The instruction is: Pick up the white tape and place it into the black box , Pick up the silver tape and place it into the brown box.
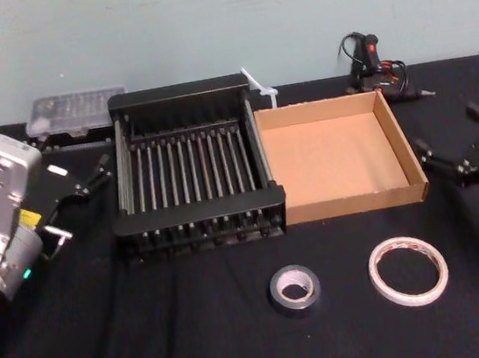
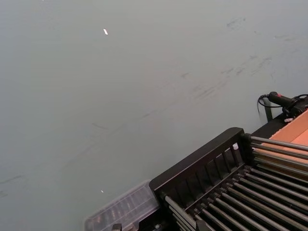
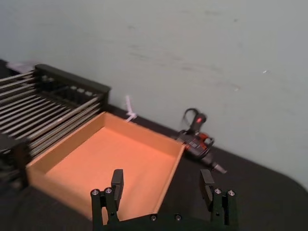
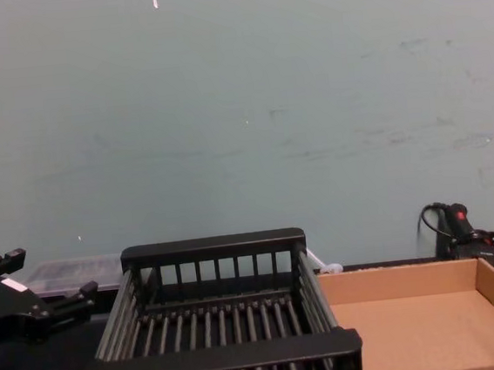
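Right tool (image 3: 162,185) spread wide, holding nothing, above brown box (image 3: 108,166), left tool (image 1: 82,186) spread, empty

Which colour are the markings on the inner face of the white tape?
Red, on the inner face of the white tape; it shows best in the head view.

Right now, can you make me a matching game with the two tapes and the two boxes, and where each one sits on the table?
Things:
1. white tape
2. silver tape
3. black box
4. brown box

Places:
A. back of the table, next to the left claw
B. front, farthest to the right
C. back, beside the slatted crate's right wall
D. front, just before the crate's right corner

Pairs: 1-B, 2-D, 3-A, 4-C
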